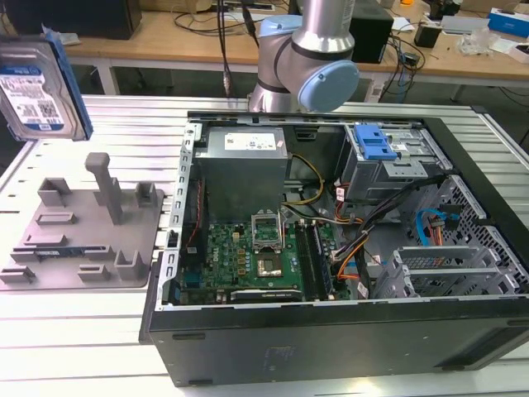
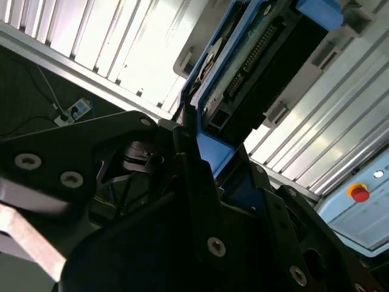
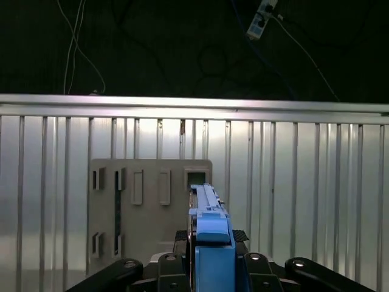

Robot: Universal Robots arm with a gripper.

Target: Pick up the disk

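Observation:
The disk [image 1: 37, 87], silver-grey with a white and blue label and blue side rails, hangs in the air at the exterior view's far left, above the table. In the first wrist view the disk [image 3: 209, 225] stands edge-on, its blue rail between the black fingers of my gripper [image 3: 213, 263], which is shut on it. The second wrist view shows the same hold from the side: the gripper [image 2: 203, 155] clamps the blue end of the disk [image 2: 261, 55], whose connector edge faces the camera.
Under the disk lies a grey fixture plate [image 1: 83, 240] with upright posts [image 3: 149, 207] on the slatted aluminium table [image 1: 83, 331]. An open computer case [image 1: 463, 331] with a blue-handled drive cage [image 1: 388, 153] stands at the exterior view's right. The arm's base [image 1: 306, 58] rises behind the case.

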